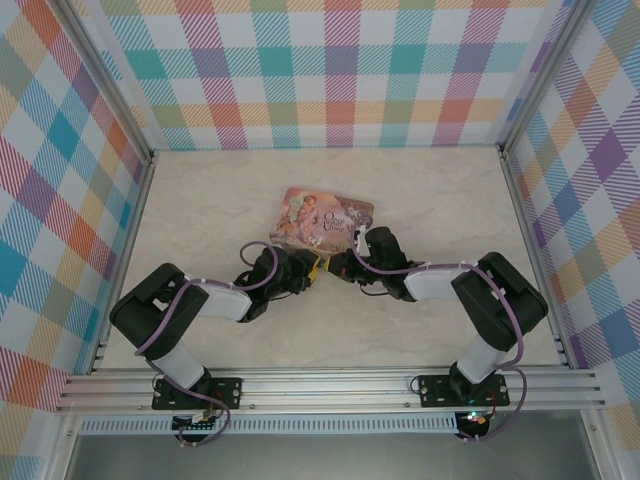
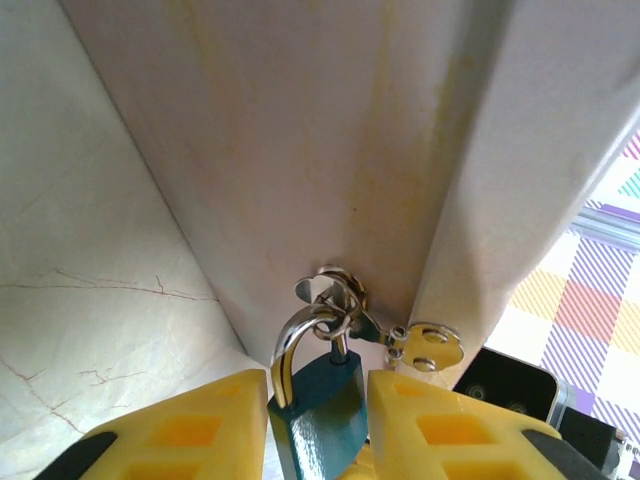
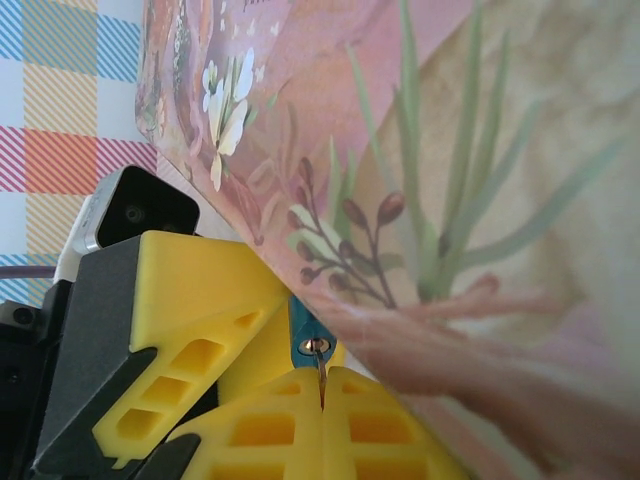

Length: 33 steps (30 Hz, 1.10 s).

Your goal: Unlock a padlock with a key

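Observation:
The padlock (image 2: 322,415), small and blue-bodied, hangs by its metal shackle (image 2: 288,345) from the hasp of the pink illustrated tin (image 2: 300,150). My left gripper (image 2: 318,390) has its yellow fingers (image 2: 205,425) pressed on both sides of the padlock body. From the right wrist, the padlock's bottom (image 3: 303,325) shows its keyhole. The thin key (image 3: 321,368) sticks out of my right gripper (image 3: 322,388), which is shut on it, and the key's tip sits in the keyhole. From above, both grippers (image 1: 318,268) (image 1: 338,264) meet at the tin's near edge.
The tin (image 1: 322,218) lies mid-table on a pale marbled surface (image 1: 200,210), and its painted lid (image 3: 460,200) looms close over the right wrist. Plaid walls (image 1: 340,70) enclose three sides. An aluminium rail (image 1: 330,385) runs along the near edge by the arm bases.

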Available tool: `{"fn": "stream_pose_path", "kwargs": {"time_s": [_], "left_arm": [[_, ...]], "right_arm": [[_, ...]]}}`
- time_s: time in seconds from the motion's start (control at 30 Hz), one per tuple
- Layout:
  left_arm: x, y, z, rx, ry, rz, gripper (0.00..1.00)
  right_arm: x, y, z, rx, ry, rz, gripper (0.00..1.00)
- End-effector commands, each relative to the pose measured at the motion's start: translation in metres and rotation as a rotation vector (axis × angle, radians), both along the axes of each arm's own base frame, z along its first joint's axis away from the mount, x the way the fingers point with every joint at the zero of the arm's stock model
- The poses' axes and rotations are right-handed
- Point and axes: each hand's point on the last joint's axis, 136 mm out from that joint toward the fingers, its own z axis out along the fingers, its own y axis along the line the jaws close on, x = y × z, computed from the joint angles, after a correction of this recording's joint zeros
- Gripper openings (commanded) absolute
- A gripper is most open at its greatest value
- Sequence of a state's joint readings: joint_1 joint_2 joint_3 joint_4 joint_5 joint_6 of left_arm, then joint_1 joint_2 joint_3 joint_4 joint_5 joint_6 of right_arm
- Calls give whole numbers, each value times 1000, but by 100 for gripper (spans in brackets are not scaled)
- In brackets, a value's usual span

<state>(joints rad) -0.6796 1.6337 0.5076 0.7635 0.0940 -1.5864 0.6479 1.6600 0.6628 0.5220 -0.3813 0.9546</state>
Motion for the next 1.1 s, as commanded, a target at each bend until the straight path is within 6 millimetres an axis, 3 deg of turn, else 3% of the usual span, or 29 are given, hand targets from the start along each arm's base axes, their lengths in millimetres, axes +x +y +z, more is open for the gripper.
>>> {"fn": "stream_pose_path", "kwargs": {"time_s": [0.0, 0.33, 0.43, 0.5, 0.67, 0.77, 0.9, 1.07], "left_arm": [[4, -11, 14, -48, -36, 3, 32], [5, -10, 17, -33, -49, 3, 7], [5, -8, 19, -19, -55, 5, 2], [6, -9, 22, -9, -60, -1, 0], [7, -14, 27, 1, -67, -29, 0], [9, -15, 31, 0, -73, -43, 0], [10, -16, 36, -2, -79, -63, 0], [12, -17, 41, -17, -78, -81, 0]], "right_arm": [[6, 17, 30, 90, -53, 33, 0], [6, 13, 32, 84, -58, 22, 4], [5, 4, 30, 45, -82, 21, 12], [5, -5, 28, 9, -103, 14, 23], [-1, -32, 22, -159, -196, 54, 37], [-2, -50, 29, -302, -349, 106, 43], [-4, -65, 54, -421, -665, 179, 50], [-14, -71, 81, -567, -1099, 311, 61]]}}
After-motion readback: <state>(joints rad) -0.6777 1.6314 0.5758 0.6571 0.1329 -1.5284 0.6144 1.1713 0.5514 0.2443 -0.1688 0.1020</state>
